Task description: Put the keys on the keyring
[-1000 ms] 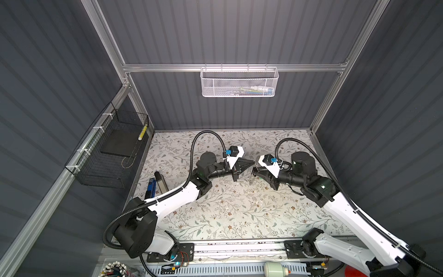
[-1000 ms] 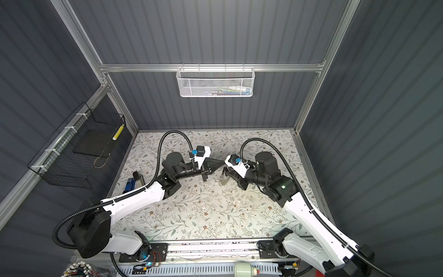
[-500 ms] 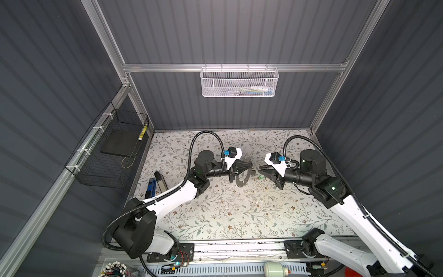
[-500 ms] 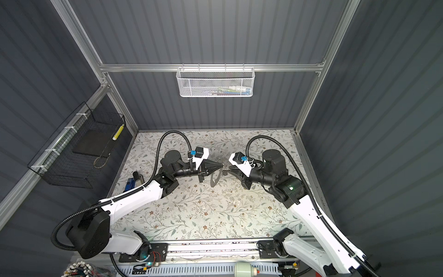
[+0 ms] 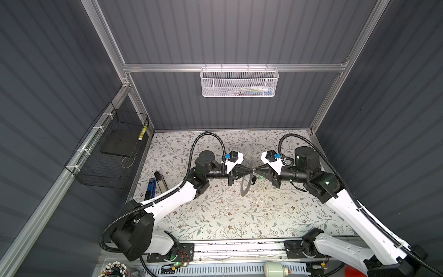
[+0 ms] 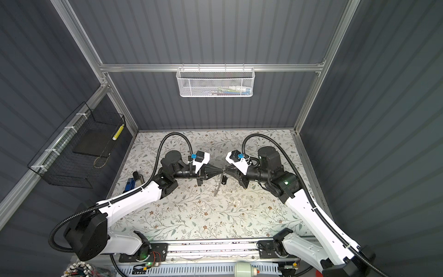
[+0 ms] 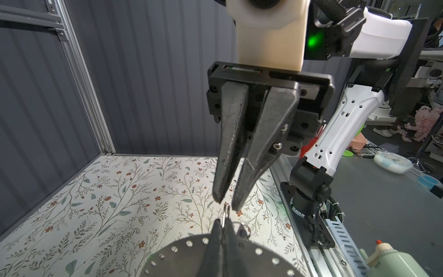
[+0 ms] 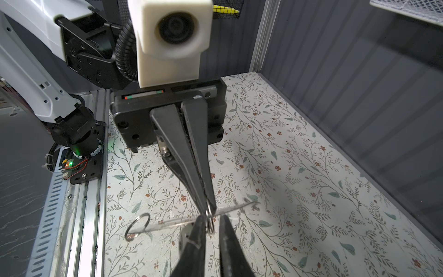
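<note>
Keyring [image 7: 187, 256], 1 grey plate: rim clenched in left gripper [image 7: 223, 225], narrow in both top views, long axis near-to-far; right gripper [image 7: 227, 205], jaws slightly parted around 1 wire loop [image 8: 212, 221].

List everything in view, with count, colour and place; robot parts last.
keyring: one, grey, hanging from the left pincer
key: one, black head, dangling beside the keyring
floral mat: one, pale, the work surface
mesh basket: one, white, hung high at the back
wire basket: one, black, hung at the left side
blue tool: one, blue, mat's left edge
bottle: one, pale, front edge
arms: two, white and black, left and right
left pincer: one, black, shut on the keyring
right pincer: one, black, nearly shut, tips facing the left pincer's
</note>
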Motion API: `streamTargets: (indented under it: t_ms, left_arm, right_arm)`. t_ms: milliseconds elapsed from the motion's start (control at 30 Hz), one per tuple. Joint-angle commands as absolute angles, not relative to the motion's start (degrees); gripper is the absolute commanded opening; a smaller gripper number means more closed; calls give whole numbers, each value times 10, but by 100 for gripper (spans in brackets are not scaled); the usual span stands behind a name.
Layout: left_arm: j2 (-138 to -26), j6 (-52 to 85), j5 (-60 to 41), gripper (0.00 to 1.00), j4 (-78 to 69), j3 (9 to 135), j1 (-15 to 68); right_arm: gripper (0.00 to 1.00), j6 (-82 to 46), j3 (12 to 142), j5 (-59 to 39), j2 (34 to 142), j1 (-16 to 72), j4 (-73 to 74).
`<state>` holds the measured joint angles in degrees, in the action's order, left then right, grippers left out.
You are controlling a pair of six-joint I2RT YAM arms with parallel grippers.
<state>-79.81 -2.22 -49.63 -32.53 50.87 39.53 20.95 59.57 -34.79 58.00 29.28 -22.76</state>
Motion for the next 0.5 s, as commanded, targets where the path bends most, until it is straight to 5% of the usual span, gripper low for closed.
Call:
streamTargets:
  t_ms: [0, 233, 467]
  left_arm:
    - [-781, -36, -514, 0, -331, 520, 393]
    - [-780, -38, -515, 0, -333, 522, 393]
    - [-784, -24, -526, 0, -359, 523, 393]
  right_arm:
    - [15, 204, 597, -363, 584, 290, -230]
    - [18, 203, 585, -368, 582, 288, -231]
    - [10, 203, 588, -384, 589, 288, -235]
